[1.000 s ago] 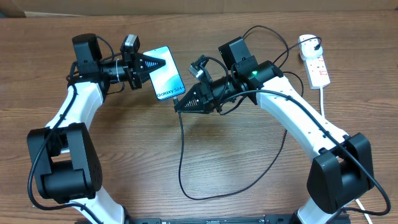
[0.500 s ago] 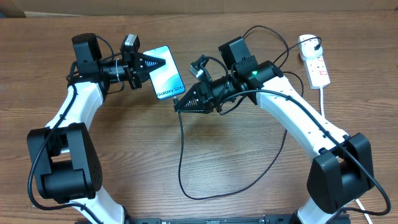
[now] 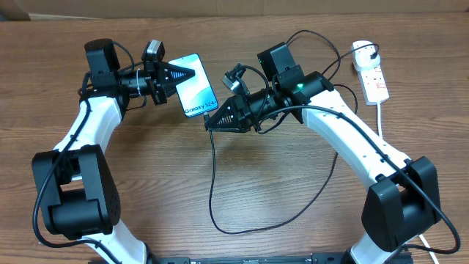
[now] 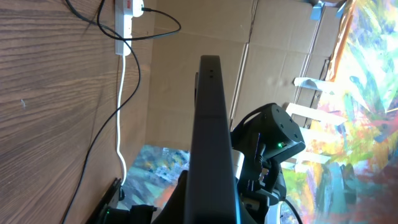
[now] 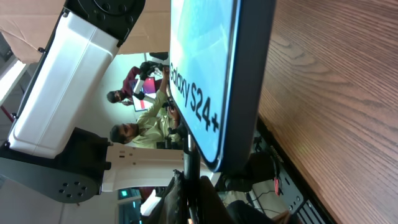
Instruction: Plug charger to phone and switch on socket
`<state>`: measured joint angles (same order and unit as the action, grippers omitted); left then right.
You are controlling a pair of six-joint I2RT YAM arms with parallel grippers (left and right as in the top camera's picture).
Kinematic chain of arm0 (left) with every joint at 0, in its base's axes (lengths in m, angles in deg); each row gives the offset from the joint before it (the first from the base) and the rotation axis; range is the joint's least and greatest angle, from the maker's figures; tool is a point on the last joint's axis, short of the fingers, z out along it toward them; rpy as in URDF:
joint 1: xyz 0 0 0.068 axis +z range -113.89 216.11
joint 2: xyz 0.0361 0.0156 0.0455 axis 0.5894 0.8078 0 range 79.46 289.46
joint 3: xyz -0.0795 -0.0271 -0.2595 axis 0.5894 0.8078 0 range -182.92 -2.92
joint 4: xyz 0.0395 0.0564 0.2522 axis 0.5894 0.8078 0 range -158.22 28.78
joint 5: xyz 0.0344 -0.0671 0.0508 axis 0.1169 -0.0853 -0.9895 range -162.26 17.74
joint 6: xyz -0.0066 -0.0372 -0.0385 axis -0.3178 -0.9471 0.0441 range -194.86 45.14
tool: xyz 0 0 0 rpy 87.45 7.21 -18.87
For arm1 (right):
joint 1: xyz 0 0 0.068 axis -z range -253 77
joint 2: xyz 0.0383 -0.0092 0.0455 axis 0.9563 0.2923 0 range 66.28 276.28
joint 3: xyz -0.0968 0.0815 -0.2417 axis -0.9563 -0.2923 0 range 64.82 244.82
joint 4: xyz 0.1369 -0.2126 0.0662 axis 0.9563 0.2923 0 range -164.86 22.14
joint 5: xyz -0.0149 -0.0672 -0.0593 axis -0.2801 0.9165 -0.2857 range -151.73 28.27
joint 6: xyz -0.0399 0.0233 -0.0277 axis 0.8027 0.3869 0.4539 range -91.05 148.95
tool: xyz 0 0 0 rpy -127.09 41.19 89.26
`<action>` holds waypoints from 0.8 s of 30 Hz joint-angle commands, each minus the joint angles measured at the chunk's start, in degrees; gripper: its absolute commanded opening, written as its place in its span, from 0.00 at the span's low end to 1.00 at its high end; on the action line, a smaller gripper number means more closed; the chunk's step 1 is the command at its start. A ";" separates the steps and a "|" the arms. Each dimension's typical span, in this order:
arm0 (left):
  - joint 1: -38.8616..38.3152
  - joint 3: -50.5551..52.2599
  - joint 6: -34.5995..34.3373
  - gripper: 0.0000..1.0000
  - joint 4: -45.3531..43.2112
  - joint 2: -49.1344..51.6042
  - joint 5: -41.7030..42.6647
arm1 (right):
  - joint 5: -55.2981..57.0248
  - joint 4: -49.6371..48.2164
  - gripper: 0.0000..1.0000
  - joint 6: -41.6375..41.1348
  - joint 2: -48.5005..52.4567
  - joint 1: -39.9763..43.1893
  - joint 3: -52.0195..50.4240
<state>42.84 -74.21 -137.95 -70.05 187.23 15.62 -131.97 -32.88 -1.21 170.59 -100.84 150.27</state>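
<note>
The left gripper (image 3: 190,73) pinches the phone (image 3: 199,97) off the tabletop (image 3: 161,183), its long axis running toward the right gripper (image 3: 208,127), which pinches the charger (image 3: 212,183) by its tip just beside the phone's lower edge

Table (image 3: 146,172) was matt, grained wood; phone (image 3: 196,92) screen glossy; socket (image 3: 374,77) smooth white plastic; charger (image 3: 212,183) cable looked matt black.

Overhead, I am failing to tell whether the tip of the charger (image 3: 212,176) is reaching the phone (image 3: 198,95); the right gripper (image 3: 209,127) is hiding it. The socket (image 3: 372,77) at 2 o'clock is showing switches too small to read. The right wrist view is cropping the phone at 12 o'clock.
</note>
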 commanded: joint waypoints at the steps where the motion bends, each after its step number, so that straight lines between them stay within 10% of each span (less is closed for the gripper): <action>1: -0.28 -1.57 -0.83 0.04 -0.42 -0.20 1.55 | -0.37 -0.35 0.04 -1.46 -0.79 0.13 0.44; 24: -0.33 -1.57 -1.84 0.04 -0.44 -0.20 2.14 | 0.02 -1.29 0.04 -2.01 -0.74 0.15 0.42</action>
<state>42.84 -74.21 -139.28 -70.20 187.23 15.62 -131.81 -33.71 -2.60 170.59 -100.84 150.27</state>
